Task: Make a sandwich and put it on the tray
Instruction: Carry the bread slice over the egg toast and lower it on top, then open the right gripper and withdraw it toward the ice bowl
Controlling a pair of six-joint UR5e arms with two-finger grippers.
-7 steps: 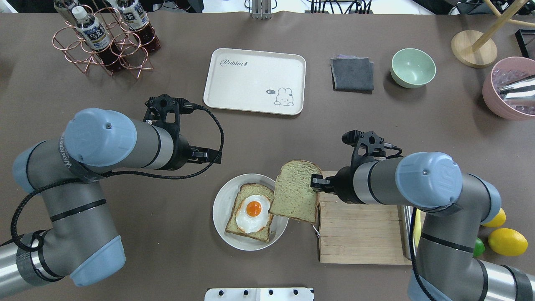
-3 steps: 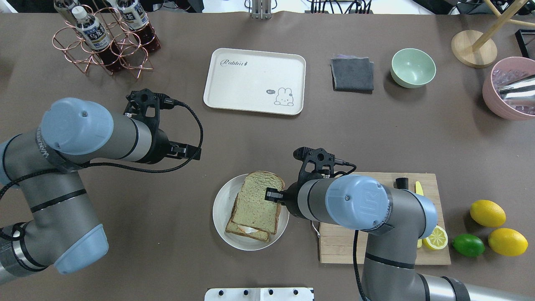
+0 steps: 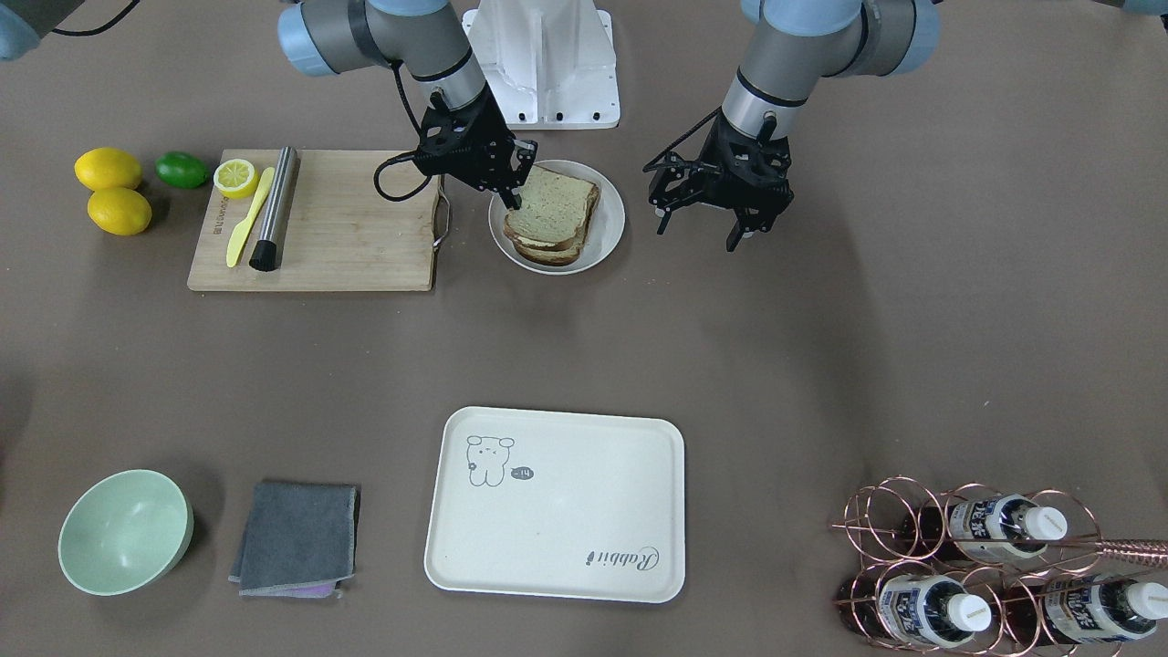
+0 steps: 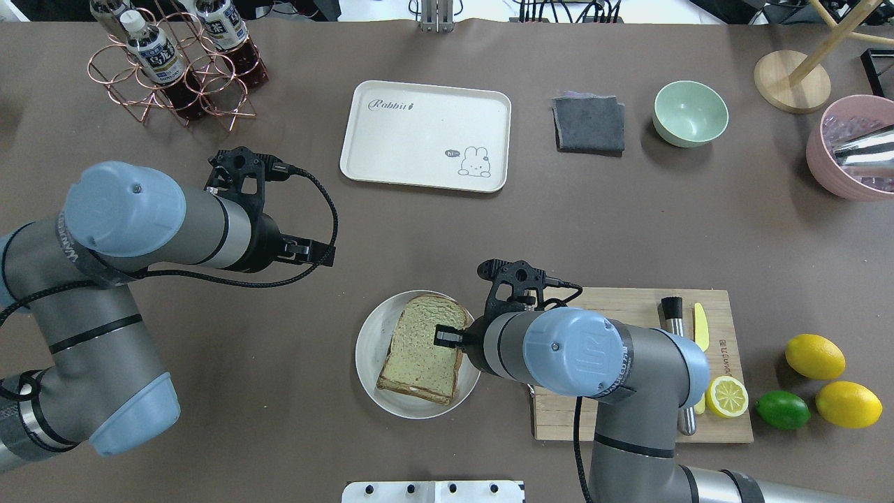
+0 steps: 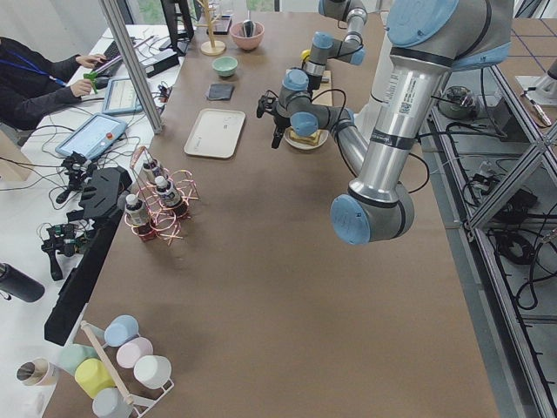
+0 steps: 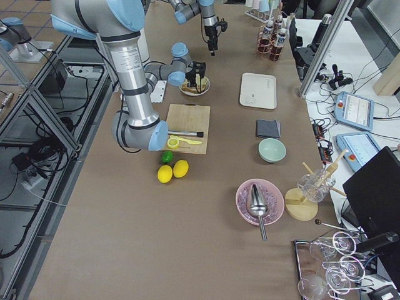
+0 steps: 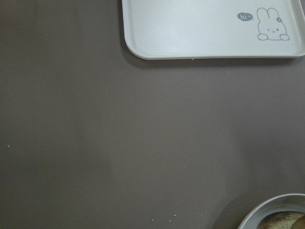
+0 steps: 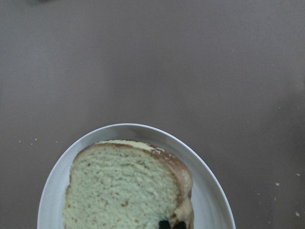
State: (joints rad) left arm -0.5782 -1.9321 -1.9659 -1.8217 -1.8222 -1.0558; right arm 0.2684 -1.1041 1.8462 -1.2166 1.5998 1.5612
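The sandwich (image 4: 422, 349) lies on a round grey-white plate (image 4: 369, 349): a greenish-tan toast slice rests flat on a lower slice, and the egg between them is hidden. My right gripper (image 4: 445, 337) is shut on the top slice's right edge; its dark fingertips (image 8: 164, 223) show at that edge in the right wrist view. My left gripper (image 3: 698, 233) hangs open and empty over bare table, to the left of the plate as the overhead view shows it. The cream tray (image 4: 426, 136) with the rabbit drawing lies empty at the far middle.
A wooden cutting board (image 4: 555, 416) with a steel bar (image 4: 672, 311), a yellow knife (image 4: 700, 325) and a lemon half (image 4: 726, 397) lies right of the plate. Lemons and a lime lie beyond it. A bottle rack (image 4: 174, 63), a grey cloth (image 4: 589, 124) and a green bowl (image 4: 690, 112) stand along the far side.
My right gripper carried the top slice leftward over the egg and lowered it flat onto the lower slice. My left arm drew back to the left, then held still.
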